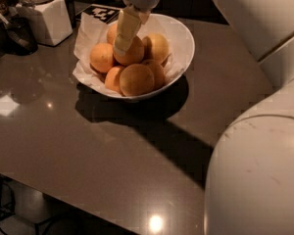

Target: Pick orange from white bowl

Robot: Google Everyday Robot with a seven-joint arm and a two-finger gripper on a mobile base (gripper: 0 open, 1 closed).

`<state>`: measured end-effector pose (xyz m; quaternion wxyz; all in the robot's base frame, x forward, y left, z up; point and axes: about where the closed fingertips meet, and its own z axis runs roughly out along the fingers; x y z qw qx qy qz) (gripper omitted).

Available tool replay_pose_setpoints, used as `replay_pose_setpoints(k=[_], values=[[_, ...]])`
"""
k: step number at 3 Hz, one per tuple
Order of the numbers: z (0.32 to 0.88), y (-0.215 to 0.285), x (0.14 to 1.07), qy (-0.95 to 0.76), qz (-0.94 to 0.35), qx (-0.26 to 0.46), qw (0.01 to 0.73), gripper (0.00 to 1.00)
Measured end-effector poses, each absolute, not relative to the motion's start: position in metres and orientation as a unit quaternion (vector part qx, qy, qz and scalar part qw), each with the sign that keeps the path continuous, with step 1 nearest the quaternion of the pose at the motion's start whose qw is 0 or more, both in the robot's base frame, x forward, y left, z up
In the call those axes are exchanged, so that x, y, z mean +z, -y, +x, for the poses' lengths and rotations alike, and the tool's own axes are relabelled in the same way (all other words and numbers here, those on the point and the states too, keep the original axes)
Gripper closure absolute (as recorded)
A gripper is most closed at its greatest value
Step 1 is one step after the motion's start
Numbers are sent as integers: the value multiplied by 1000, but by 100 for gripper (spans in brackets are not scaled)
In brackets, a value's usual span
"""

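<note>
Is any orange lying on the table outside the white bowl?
No: all the oranges in view sit inside the white bowl, and the gripper hangs down among them.

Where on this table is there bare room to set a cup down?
The glossy brown tabletop in front of the wide white bowl is bare, also right of it. Crowded: back-left by the white square jar; the gripper sits among the bowl's oranges.
</note>
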<state>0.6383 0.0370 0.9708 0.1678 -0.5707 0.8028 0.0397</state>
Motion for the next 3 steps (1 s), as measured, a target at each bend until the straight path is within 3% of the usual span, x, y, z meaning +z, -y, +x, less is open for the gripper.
replay_pose_setpoints(k=[3], values=[[646, -34, 941, -804, -577, 49, 138, 28]])
